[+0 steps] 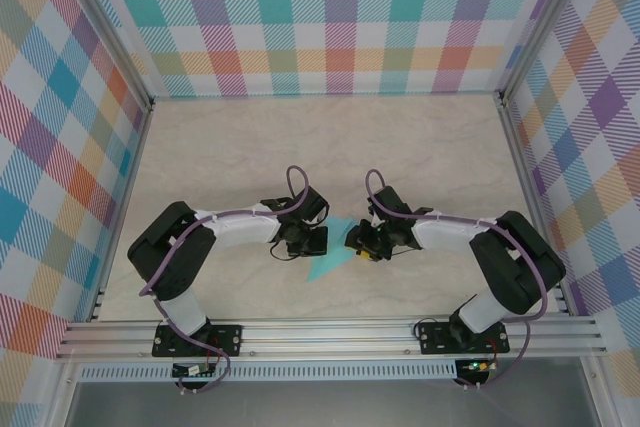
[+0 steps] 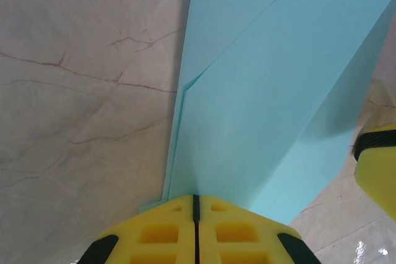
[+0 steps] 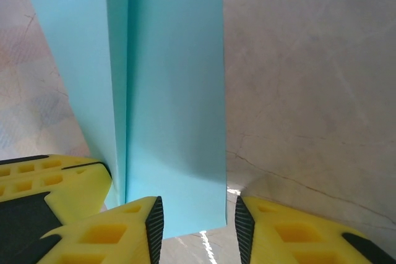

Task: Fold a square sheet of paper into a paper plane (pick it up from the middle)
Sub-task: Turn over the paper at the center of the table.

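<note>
From above, 2 black-and-white arms reach in from the near edge of the pale marble-patterned counter [image 1: 300,147], inside walls of pastel checked cloth [image 1: 300,17]. The left hand [image 1: 302,243] and the right hand [image 1: 360,243] face each other near the middle, close to the near edge. Between them lies the light-teal folded paper sheet [image 1: 328,265], a pointed wedge whose tip aims toward the arm bases. From this height I cannot tell how the jaws stand.

In the left wrist view, the left hand [image 2: 195,205] has its 2 yellow fingers pressed together, with only a thin dark seam between them. The sheet [image 2: 266,109] starts right at their tips and spreads away in overlapping layers, with a crease line running up it. I cannot tell whether a layer is nipped in the seam. At the right edge, a yellow fingertip [image 2: 377,165] of the right hand sits just beside the sheet.

In the right wrist view, the right hand [image 3: 199,221] stands partly apart. The sheet's [image 3: 167,91] squared end hangs in the gap, against the left-side pad and clear of the other. Yellow fingers [image 3: 62,180] of the left hand meet the sheet's lower left edge.
</note>
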You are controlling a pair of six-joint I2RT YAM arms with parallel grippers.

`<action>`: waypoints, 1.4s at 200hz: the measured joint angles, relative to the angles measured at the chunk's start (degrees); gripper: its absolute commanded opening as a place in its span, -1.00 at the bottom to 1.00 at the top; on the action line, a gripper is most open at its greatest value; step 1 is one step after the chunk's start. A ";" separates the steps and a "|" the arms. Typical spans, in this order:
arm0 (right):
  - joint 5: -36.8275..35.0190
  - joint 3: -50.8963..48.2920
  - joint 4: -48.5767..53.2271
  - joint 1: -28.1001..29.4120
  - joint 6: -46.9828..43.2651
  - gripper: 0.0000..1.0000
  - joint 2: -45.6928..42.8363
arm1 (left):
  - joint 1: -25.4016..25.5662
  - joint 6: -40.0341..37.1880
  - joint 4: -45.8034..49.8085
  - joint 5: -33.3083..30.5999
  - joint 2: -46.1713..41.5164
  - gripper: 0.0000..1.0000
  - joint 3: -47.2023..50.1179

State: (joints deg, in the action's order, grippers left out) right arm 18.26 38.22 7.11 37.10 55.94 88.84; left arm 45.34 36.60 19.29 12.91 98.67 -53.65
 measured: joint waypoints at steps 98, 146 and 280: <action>1.29 0.17 -0.39 -0.39 0.61 -0.46 1.33 | 0.00 0.20 -0.07 0.17 0.13 -0.87 0.00; 1.29 1.16 0.44 -0.17 0.59 -0.39 1.77 | -0.02 0.22 -0.11 0.55 0.20 -0.87 0.02; 1.99 1.25 -1.05 -0.07 0.85 -0.37 2.25 | -0.13 1.11 -0.15 1.01 0.22 -0.87 0.00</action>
State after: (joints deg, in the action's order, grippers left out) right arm 20.25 39.46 6.07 37.04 56.80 91.09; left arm 45.21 37.71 19.14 13.91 98.89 -53.65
